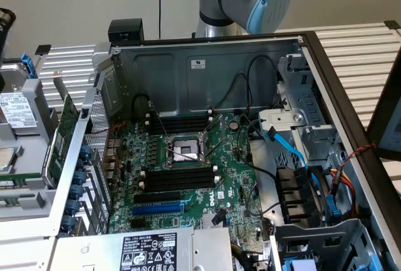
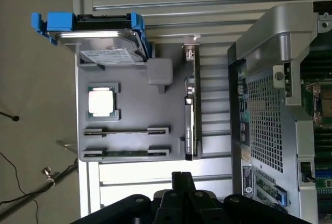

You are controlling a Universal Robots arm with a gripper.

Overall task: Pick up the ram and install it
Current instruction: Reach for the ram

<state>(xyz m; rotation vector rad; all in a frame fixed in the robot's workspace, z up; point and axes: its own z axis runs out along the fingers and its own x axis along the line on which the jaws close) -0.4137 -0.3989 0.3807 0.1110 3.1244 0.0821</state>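
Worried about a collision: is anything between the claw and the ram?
Nothing visible. The shut claw faces the ram, which lies in the gray tray's holder nearest the claw. The expansion card stands beside the ram's end, not between them.

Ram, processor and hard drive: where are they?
ram (image 2: 127, 153): wrist view, middle of its long edge.
processor (image 2: 101, 101): wrist view, centre of its metal lid.
hard drive (image 2: 109, 56): wrist view, its white label.

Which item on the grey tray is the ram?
Find the grey tray beside the open computer case. The ram stands on edge in the long holder farthest from the blue-framed hard drive, beyond the square processor. It is a thin dark-green stick, unlike the bigger expansion card beside it.
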